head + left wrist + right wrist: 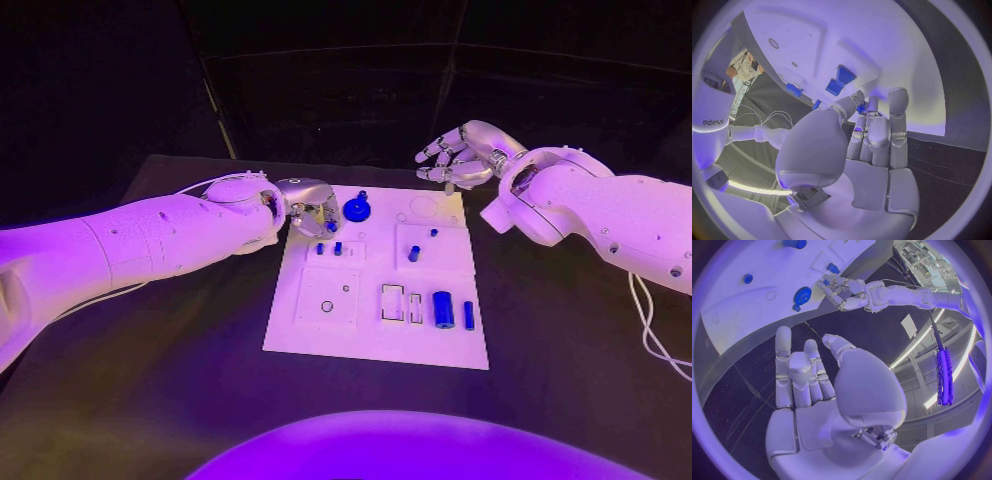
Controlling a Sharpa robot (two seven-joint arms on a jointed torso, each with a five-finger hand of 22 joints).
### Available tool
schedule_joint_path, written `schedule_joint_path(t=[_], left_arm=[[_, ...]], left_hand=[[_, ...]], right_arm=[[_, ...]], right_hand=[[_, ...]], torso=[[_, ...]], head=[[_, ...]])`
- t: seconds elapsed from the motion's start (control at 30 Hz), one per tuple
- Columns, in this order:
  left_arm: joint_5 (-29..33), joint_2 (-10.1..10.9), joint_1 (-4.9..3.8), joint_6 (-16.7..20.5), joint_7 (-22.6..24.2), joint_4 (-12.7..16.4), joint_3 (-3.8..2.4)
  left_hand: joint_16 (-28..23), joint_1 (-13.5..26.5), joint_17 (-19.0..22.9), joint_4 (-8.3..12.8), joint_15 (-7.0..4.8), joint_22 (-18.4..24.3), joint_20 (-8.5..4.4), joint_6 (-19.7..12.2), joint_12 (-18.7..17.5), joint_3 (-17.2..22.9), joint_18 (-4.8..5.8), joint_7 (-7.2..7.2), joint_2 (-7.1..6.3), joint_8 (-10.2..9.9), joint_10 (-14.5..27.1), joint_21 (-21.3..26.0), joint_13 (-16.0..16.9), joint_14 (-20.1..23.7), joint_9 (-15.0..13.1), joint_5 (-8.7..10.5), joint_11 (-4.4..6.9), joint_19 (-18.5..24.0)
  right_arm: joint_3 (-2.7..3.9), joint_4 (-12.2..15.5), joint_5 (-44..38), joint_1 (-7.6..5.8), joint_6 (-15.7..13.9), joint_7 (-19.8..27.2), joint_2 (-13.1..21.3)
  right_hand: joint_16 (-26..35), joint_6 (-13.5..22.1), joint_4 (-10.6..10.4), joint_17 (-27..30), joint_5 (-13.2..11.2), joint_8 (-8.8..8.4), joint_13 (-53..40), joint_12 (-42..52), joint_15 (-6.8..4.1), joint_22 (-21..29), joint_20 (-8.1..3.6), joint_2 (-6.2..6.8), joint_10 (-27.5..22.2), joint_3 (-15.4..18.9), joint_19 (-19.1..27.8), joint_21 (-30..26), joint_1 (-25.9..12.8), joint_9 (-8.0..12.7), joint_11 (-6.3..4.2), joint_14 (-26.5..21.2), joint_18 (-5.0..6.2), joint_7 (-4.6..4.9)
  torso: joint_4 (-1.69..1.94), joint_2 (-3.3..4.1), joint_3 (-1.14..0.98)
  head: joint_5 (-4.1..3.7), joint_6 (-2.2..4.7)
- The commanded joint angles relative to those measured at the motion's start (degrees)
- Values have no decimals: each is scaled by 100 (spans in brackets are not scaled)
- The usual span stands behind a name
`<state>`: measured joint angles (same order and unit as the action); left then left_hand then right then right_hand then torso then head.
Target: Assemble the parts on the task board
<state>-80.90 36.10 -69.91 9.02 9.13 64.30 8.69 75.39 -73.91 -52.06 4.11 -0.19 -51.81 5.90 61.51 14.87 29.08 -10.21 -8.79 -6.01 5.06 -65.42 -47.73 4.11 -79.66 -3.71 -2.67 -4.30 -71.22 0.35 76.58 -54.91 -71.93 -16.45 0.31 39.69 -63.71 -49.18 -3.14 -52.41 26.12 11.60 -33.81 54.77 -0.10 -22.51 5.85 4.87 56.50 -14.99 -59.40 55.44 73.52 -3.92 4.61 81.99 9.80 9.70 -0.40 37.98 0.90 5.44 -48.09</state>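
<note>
- Where the left arm comes in over the black table (pixel 173 400), silver left hand (pixel 306 207) poised at the upper left corner of the white rectangular task board (pixel 361 345), fingers curled downward.
- Seen from the left wrist, fingertips (pixel 861 107) drawn together around a small blue piece (pixel 861 107); probably a pinch, though too little of the piece visible between the fingers to be certain.
- Just beside that hand to the right, round blue disc with a short knob (pixel 356 209), lying on the board's upper part.
- Below the left hand, two small blue pegs (pixel 329 248) standing side by side in a recessed square of the board.
- Lower on the board's left half, square raised panel with a small ring hole (pixel 327 305).
- Near the board's middle, short blue cylinder (pixel 414 254) upright in a recess, with a smaller blue pin (pixel 433 232) just above it.
- Toward the lower right of the board, fat blue cylinder (pixel 444 309) lying lengthwise, and a thin blue bar (pixel 469 315) just beside it on the right, the two apart.
- Beyond the board's upper right corner, silver right hand (pixel 456 155) raised above the surface, fingers spread and loosely bent, nothing held.
- Confirmed from the right wrist: right hand's palm bare, fingers (pixel 792 370) partly bent and apart, well clear of the board.
</note>
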Motion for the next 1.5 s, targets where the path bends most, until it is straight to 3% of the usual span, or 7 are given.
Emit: schedule_joint_path(t=[0.03, 0.73, 1.5], left_arm=[[-19, -7, 19, -107, 35, 2, 16], [118, 8, 18, -99, 70, 34, 16], [122, 1, 18, -84, 41, 16, 15]], left_hand=[[14, 3, 5, -1, 30, 3, 0, -53, -38, -22, 85, 7, -67, -19, -2, 38, -5, 16, 6, -13, -38, 43], [160, -40, -273, 7, -5, -391, -13, -3, 45, -52, 164, 41, -39, -49, -179, -389, 55, -98, -13, -14, 14, -174], [189, -38, -317, 6, -11, -383, -22, -32, 48, -73, 159, 42, -53, -83, -178, -375, 66, -117, -6, -14, 16, -172]], right_arm=[[4, -4, 14, -10, -47, 57, -4], [4, -15, 14, -11, -50, 51, 10], [4, -8, 14, -11, -58, 51, 13]], right_hand=[[-7, -21, -47, -5, 17, 22, 6, 38, -17, 9, 3, -4, -4, -3, -52, -22, 57, -7, -29, 11, 78, -9], [-7, -21, -47, -5, 17, 22, 6, 38, -17, 9, 3, -4, -4, -3, -52, -22, 57, -7, -29, 11, 78, -9], [-2, -21, -51, -1, 17, 25, 10, 39, -18, 10, 2, 0, -4, -4, -54, -23, 61, -6, -30, 12, 78, -10]], torso=[[-1, 2, 0], [0, 9, -1], [-1, -1, -1]], head=[[3, -6], [3, 4], [2, -6]])
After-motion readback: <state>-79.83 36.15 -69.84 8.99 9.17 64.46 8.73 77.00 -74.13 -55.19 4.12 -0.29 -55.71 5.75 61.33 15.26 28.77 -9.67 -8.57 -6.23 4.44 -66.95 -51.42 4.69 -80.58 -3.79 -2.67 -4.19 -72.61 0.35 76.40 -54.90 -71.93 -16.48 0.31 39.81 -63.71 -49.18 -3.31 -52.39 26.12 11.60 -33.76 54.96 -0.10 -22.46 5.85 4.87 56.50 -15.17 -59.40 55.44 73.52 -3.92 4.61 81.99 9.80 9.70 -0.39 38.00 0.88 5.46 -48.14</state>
